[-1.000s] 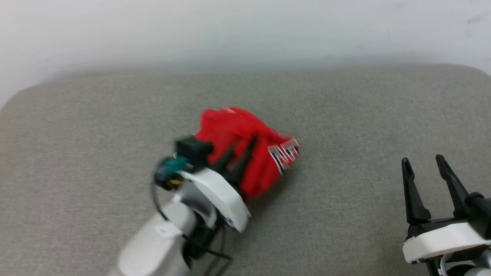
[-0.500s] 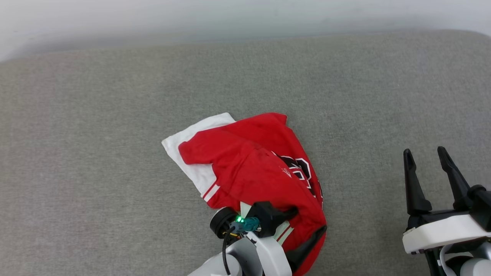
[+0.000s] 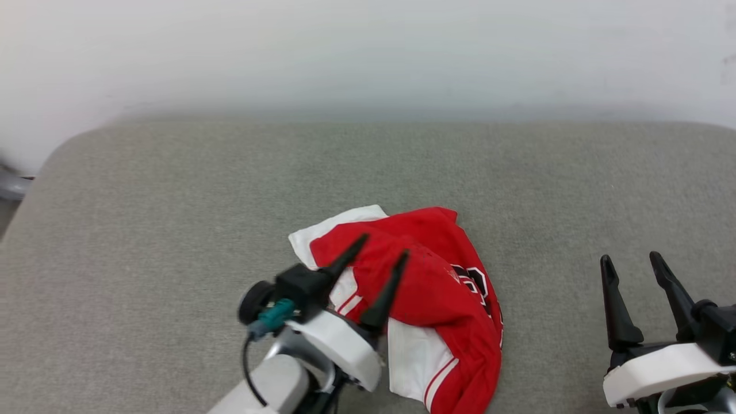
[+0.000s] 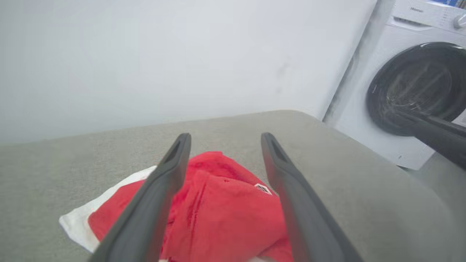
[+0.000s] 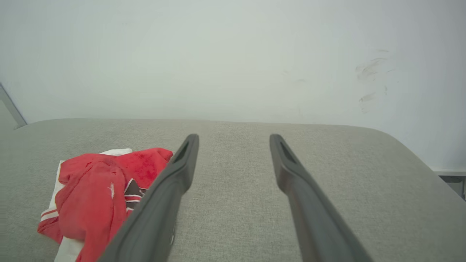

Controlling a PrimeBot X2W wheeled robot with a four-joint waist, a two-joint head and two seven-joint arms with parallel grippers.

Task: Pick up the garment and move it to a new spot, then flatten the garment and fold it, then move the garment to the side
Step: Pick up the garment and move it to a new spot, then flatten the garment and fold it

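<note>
Near the front edge of the grey table (image 3: 172,201), about midway along it, the garment (image 3: 443,299) lies in a crumpled heap, one white sleeve (image 3: 336,224) poking toward the table's back and part of the number showing; the left gripper (image 3: 384,245) hovers just over the heap, fingers spread apart with nothing between them; the right gripper (image 3: 630,257), likewise spread and empty, sits toward the table's right end, well apart from the cloth; flattening looks to be the step in hand; bring both grippers to opposite edges of the heap, pinch a single layer each, and draw outward low over the table so folds open rather than bunch.
</note>
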